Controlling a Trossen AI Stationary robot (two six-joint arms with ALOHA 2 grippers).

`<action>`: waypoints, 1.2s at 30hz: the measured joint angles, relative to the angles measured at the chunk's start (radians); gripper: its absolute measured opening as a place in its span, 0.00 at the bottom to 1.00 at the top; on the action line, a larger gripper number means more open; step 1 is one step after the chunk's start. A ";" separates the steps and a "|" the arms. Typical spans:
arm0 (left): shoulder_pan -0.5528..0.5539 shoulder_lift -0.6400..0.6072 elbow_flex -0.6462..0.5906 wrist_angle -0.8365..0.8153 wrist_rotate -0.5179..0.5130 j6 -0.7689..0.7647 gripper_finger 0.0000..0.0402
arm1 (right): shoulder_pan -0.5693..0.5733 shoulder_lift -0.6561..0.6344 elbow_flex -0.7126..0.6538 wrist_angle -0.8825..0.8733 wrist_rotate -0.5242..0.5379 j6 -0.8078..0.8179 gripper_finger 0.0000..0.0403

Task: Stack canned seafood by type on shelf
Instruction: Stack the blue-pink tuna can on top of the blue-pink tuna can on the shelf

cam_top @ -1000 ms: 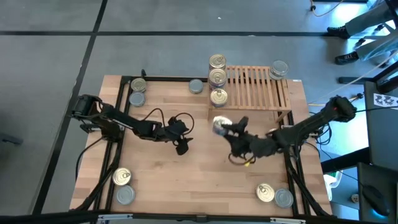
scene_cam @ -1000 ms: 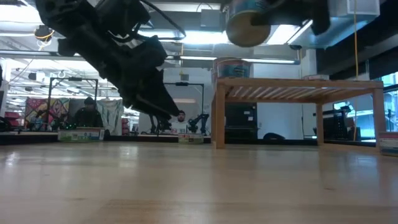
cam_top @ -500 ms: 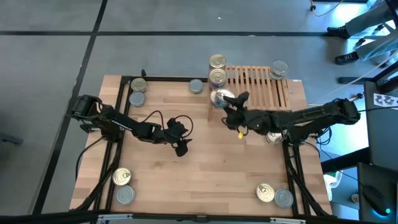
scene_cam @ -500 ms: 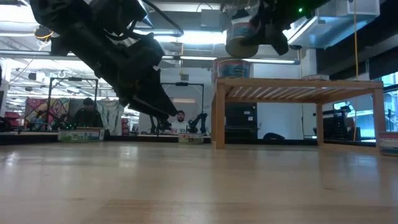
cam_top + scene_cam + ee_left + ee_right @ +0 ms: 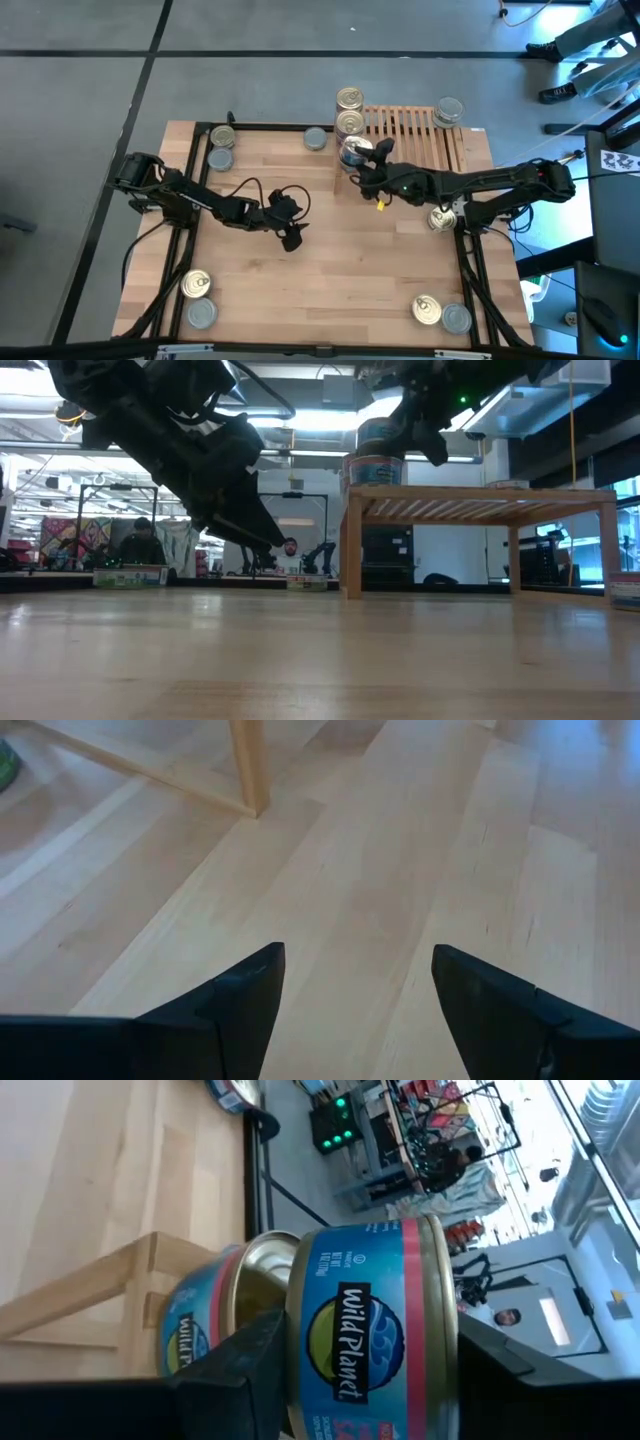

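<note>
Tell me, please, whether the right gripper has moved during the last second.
Yes. In the high view the right gripper, shut on a can, went from open tabletop to the shelf's front-left corner.

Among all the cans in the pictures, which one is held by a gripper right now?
The blue-labelled can in the right gripper, held just above the can at the front left corner of the shelf. All other cans rest untouched; the left gripper is empty.

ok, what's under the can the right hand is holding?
The can in the right hand sits over another blue-labelled can with a gold top, at the shelf's corner. Whether they touch, I cannot tell. The lower can's top is mostly covered.
</note>
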 joint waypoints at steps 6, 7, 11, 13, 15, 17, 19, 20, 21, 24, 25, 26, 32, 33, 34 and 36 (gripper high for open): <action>0.000 0.000 0.000 0.000 0.000 0.000 0.63 | -0.006 0.001 0.000 -0.001 -0.003 0.056 0.65; 0.000 0.000 0.000 0.000 0.000 0.000 0.63 | -0.006 0.001 0.000 -0.001 -0.003 0.070 0.69; 0.000 0.000 0.000 0.000 0.000 0.000 0.63 | -0.006 0.001 0.001 0.001 -0.039 0.156 0.76; 0.000 0.000 0.000 0.000 0.000 0.000 0.63 | -0.006 0.001 0.001 0.003 -0.048 0.199 0.77; 0.000 0.000 0.000 0.000 0.000 0.000 0.63 | -0.006 0.001 0.001 0.004 -0.052 0.229 0.77; 0.000 0.000 0.000 0.000 0.000 0.000 0.63 | -0.006 0.001 0.001 0.004 -0.057 0.254 0.76; 0.000 0.000 0.000 0.000 0.000 0.000 0.63 | -0.006 0.001 0.001 0.003 -0.060 0.272 0.75; 0.000 0.000 0.000 0.000 0.000 0.000 0.63 | -0.006 0.001 0.001 0.003 -0.064 0.283 0.74; 0.000 0.000 0.000 0.000 0.000 0.000 0.63 | -0.006 0.001 0.001 0.003 -0.065 0.290 0.73; 0.000 0.000 0.000 0.000 0.000 0.000 0.63 | -0.006 0.001 0.001 0.002 -0.057 0.312 0.72; 0.000 0.000 0.000 0.000 0.000 0.000 0.63 | -0.006 0.001 0.001 0.002 -0.056 0.316 0.72; 0.000 0.000 0.000 0.000 0.000 0.000 0.63 | -0.006 0.001 0.001 0.007 -0.055 0.320 0.72; 0.000 0.000 0.000 0.000 0.000 0.000 0.63 | -0.006 0.001 0.000 0.084 -0.054 0.387 0.72; 0.000 0.000 0.000 0.000 0.000 0.000 0.63 | -0.006 0.001 0.000 0.085 -0.058 0.392 0.72; 0.000 0.000 0.000 0.000 0.000 0.000 0.63 | -0.006 0.001 0.000 0.082 -0.064 0.397 0.72; 0.000 0.000 0.000 0.000 0.000 0.000 0.63 | -0.006 0.001 0.000 0.075 -0.073 0.422 0.72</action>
